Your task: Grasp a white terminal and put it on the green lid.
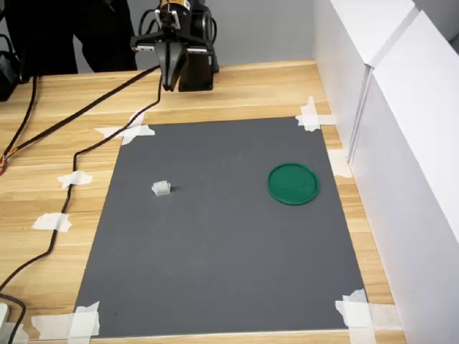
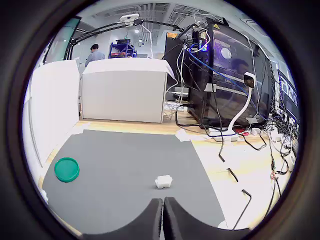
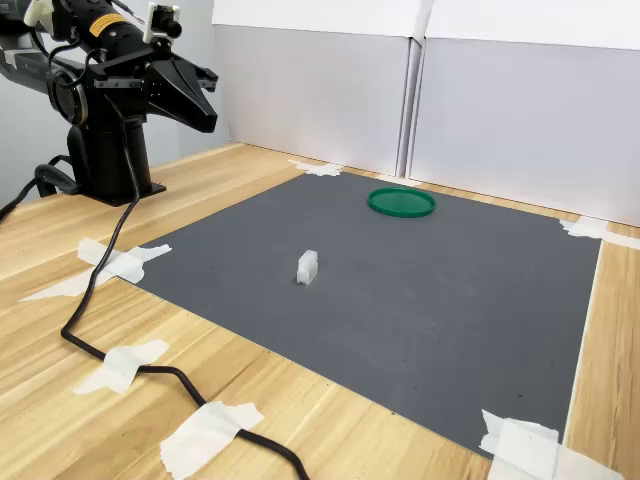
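On the dark mat we find the white terminal [image 1: 161,188] well apart from the green lid [image 1: 292,184], so with our tool [image 1: 169,84] raised, empty, jaws together, the approach step calls for opening first.

White terminal's [image 1: 161,188] stepped end too small to tell; pincer [image 2: 163,220] cropped in the wrist view
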You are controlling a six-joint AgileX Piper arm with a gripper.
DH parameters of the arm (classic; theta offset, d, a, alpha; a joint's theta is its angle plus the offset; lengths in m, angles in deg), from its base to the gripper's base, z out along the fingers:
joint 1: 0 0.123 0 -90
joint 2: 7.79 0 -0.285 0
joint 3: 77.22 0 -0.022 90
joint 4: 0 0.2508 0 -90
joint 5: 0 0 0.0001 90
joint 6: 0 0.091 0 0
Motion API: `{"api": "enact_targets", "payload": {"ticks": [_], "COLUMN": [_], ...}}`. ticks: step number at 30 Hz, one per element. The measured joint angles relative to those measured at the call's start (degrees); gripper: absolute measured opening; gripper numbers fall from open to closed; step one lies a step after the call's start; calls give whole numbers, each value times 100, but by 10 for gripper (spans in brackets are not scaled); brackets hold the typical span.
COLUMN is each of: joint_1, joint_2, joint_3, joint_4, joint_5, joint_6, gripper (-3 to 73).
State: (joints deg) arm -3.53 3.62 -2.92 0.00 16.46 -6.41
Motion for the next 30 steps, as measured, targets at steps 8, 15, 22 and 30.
{"api": "enact_targets", "payload": {"ticks": [8,15,22,30], "joint_1": [0,0,0,0], "joint_2": [0,0,0,0], "joint_3": [0,0,0,0], "joint_4": [217,537,537,545], "joint_5": [0,0,-244,-274], "joint_6": [53,150,140,140], "gripper": [-16,-16,-16,-16]}}
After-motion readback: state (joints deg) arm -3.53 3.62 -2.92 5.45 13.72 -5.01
